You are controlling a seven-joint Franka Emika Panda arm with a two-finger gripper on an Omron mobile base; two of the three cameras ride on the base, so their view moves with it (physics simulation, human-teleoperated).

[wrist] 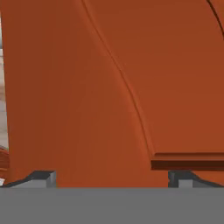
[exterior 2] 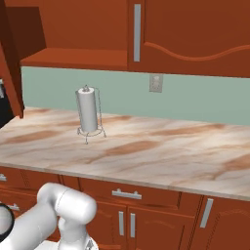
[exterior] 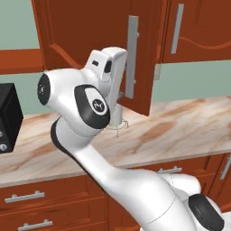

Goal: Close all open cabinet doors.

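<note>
Marble counter (exterior: 189, 122) below; hand (wrist: 112, 177) spread wide, empty, facing open cabinet door (wrist: 109, 87).

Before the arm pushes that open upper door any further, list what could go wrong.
1. The open cabinet door hangs out over the counter and the hand is close against its panel; the spread fingers could slide across the raised panel instead of pushing it.
2. The paper towel holder stands on the counter just below the door; a low arm sweep might knock it over.
3. The neighbouring closed door looks shut; a hard swing may slam against the frame.
</note>
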